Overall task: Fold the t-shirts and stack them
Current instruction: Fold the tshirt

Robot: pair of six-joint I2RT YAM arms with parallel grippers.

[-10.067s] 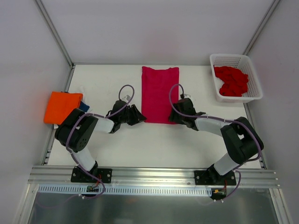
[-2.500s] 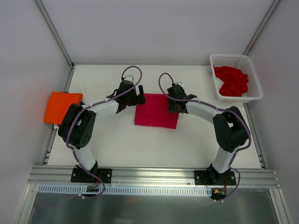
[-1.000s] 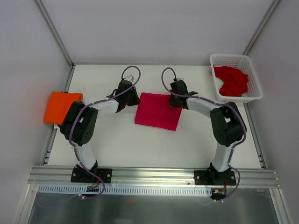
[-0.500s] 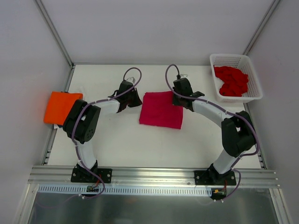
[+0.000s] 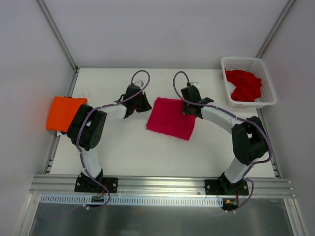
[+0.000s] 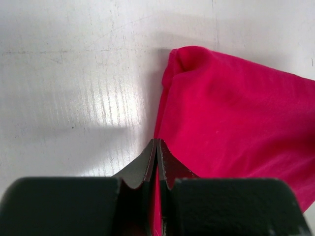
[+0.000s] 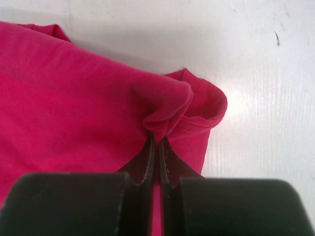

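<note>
Folded crimson-pink t-shirt (image 5: 171, 118) lies mid-table (image 5: 147, 152) between the arms, slightly skewed. The cloth looks light and limp, so I judge it would sag and open if lifted by one point only. Left gripper (image 6: 156, 147) is shut on nothing just beside its left edge and right gripper (image 7: 156, 145) pinches a bunched fold at the far-right corner; paired corners look the sound hold. Beyond: folded orange t-shirt (image 5: 65, 112) at the left edge, red t-shirts (image 5: 243, 84) heaped in the basket (image 5: 248, 61).
</note>
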